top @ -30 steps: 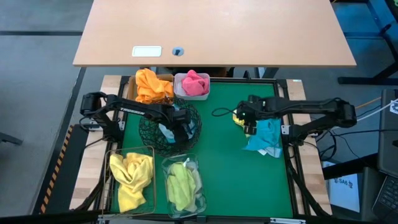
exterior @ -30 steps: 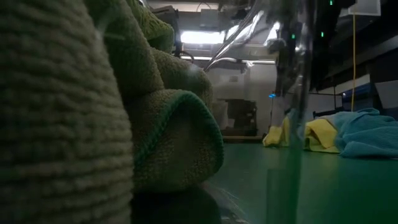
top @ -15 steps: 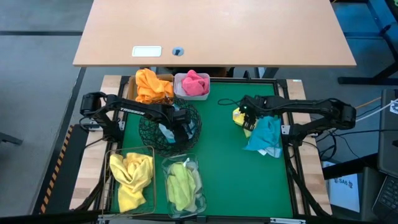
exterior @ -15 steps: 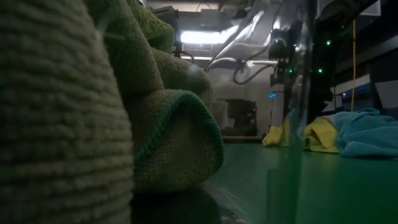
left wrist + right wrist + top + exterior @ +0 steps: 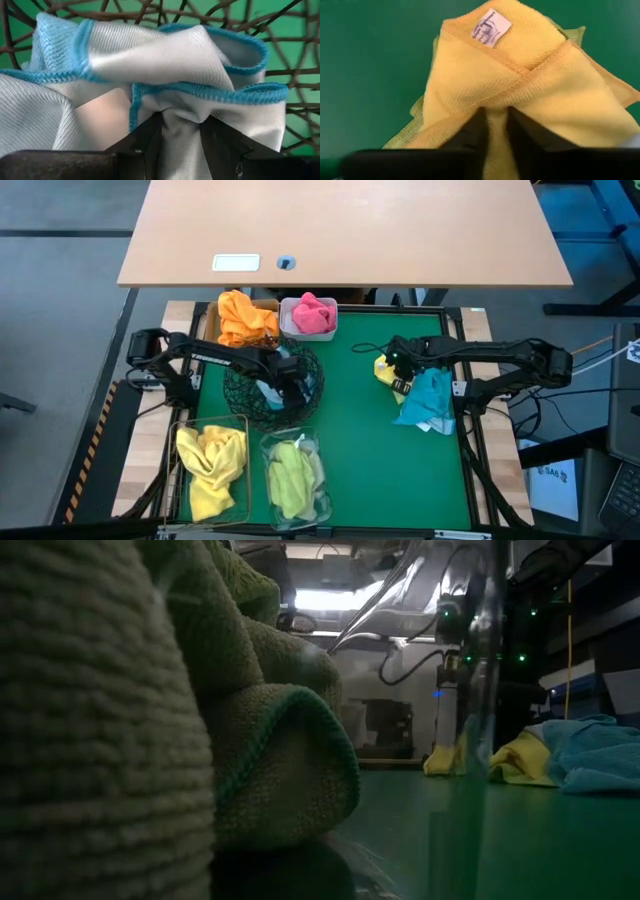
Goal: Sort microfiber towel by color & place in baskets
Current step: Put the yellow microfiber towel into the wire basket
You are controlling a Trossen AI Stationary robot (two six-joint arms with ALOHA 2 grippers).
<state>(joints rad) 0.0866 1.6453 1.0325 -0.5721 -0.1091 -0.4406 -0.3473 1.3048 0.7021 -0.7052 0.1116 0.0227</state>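
Left to right in the high view: orange towels point(image 5: 246, 317) sit in the tan box point(image 5: 268, 306) at upper left, with the pink towel point(image 5: 314, 313) in the white tub point(image 5: 325, 332) just beside it. Lower left, yellow towels point(image 5: 211, 462) fill the rectangular wire basket point(image 5: 181, 427), and the olive-green towels point(image 5: 291, 473) are in the clear plastic tub point(image 5: 318, 455) next to it; the low view is mostly blocked by that green pile point(image 5: 150, 710). Left gripper point(image 5: 283, 386) is down inside the black wire-mesh bowl point(image 5: 240, 388) at left of centre, fingers point(image 5: 145, 140) part open over the light blue towel point(image 5: 165, 70) that lies in the bowl. Green mat point(image 5: 360, 440) centre. Right of centre, right gripper point(image 5: 399, 368) is down on the loose yellow towel point(image 5: 385, 368) on the mat, fingers point(image 5: 472, 131) closed on a ridge of the cloth; white label point(image 5: 491, 28) visible on it, and a pale green edge point(image 5: 405, 139) shows from under it. A teal towel point(image 5: 426, 402) lies on the mat touching the yellow one, toward the right edge.
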